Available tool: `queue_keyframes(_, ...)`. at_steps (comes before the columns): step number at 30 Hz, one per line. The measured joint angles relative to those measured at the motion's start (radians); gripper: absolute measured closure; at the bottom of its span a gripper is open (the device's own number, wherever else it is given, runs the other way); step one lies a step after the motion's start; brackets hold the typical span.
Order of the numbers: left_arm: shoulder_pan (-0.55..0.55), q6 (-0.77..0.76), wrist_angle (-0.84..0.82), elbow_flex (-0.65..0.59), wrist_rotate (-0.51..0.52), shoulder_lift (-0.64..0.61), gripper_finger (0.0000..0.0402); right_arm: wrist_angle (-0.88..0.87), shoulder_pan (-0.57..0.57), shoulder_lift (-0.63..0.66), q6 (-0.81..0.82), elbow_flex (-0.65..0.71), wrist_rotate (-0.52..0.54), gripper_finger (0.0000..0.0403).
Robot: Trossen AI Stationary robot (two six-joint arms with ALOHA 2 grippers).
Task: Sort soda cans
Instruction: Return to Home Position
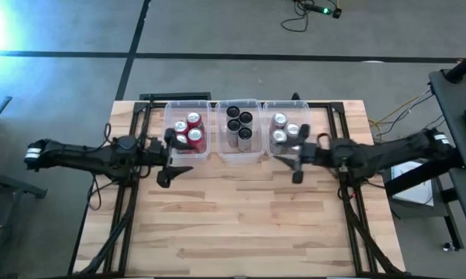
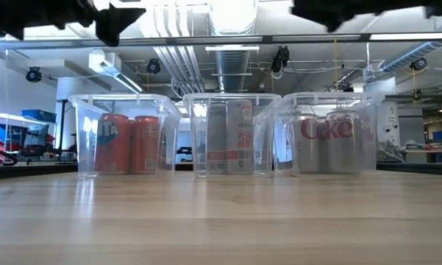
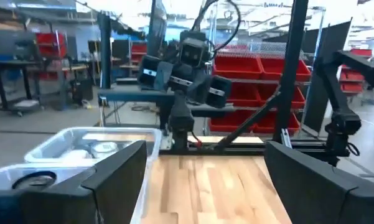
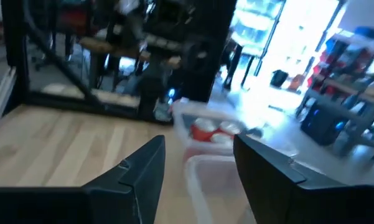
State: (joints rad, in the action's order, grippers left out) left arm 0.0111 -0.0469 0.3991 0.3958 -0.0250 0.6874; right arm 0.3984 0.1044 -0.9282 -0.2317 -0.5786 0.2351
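Observation:
Three clear bins stand in a row at the table's far side. The left bin point(image 1: 204, 116) holds red soda cans point(image 1: 188, 132), the middle bin point(image 1: 239, 103) black-topped silver ones point(image 1: 239, 125), and the right bin point(image 1: 267, 116) silver-grey ones point(image 1: 285, 130). All the cans stand upright on the bin floors point(image 2: 125, 143). My left gripper point(image 1: 170, 157) hovers open just in front of the left bin, pointing toward the table's right, with nothing between its fingers point(image 3: 205, 149). My right gripper point(image 1: 296, 159) hovers in front of the right bin, pointing left, its fingers apart and nothing between them point(image 4: 199, 142).
Black frame rails point(image 1: 132, 194) run along the table's left and right sides under both arms. A wide stretch of wooden tabletop point(image 1: 240, 225) lies between the bins and the near edge. Shelving and red crates show in the room beyond.

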Motion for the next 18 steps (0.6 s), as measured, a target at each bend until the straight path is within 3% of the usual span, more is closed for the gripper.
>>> queue_keyframes(7, -0.001, 0.013, -0.028, -0.095, 0.035, -0.126, 0.0093, -0.192, 0.000, 0.353, 0.070, 0.146, 0.163, 0.0228)
queue_keyframes(18, -0.001, 0.000, -0.171, -0.154, 0.042, -0.334, 0.0093, -0.210, 0.002, 0.755, 0.197, 0.394, 0.122, 0.0247)
